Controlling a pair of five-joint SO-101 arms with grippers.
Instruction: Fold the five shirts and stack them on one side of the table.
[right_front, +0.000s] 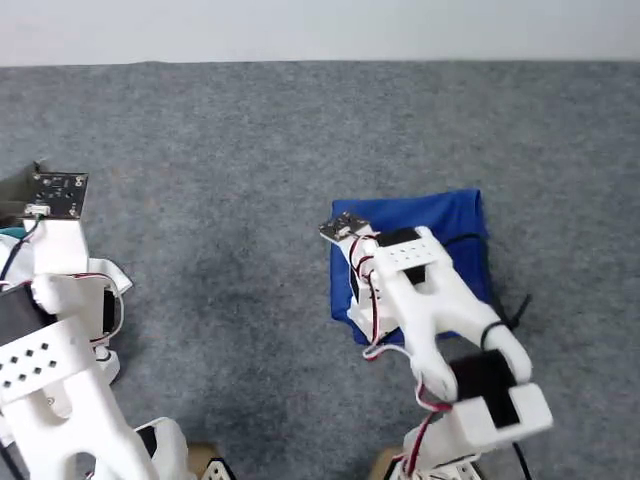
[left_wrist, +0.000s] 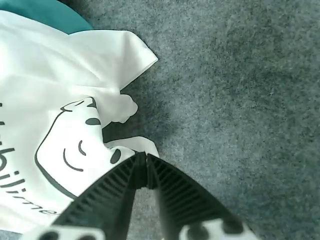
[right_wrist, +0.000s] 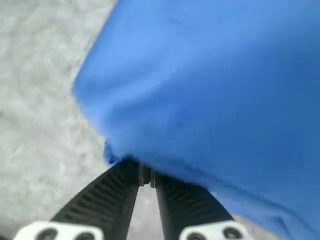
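Observation:
A folded blue shirt (right_front: 450, 232) lies right of the table's middle. My right gripper (right_wrist: 145, 176) is shut on the blue shirt (right_wrist: 210, 90) at its front edge, and the cloth hangs in a fold from the tips. In the high view the right arm (right_front: 420, 290) lies across that shirt. At the table's left edge sits a white shirt (left_wrist: 55, 100) with a drawn face. My left gripper (left_wrist: 146, 161) is shut and empty above its edge. A corner of the white shirt (right_front: 118, 277) pokes out beside the left arm.
A teal shirt (left_wrist: 50, 12) lies under the white one, with a sliver of the teal shirt (right_front: 10, 232) at the left edge. The grey carpet-like tabletop (right_front: 220, 150) stretches bare across the back and between the arms. A white wall runs behind.

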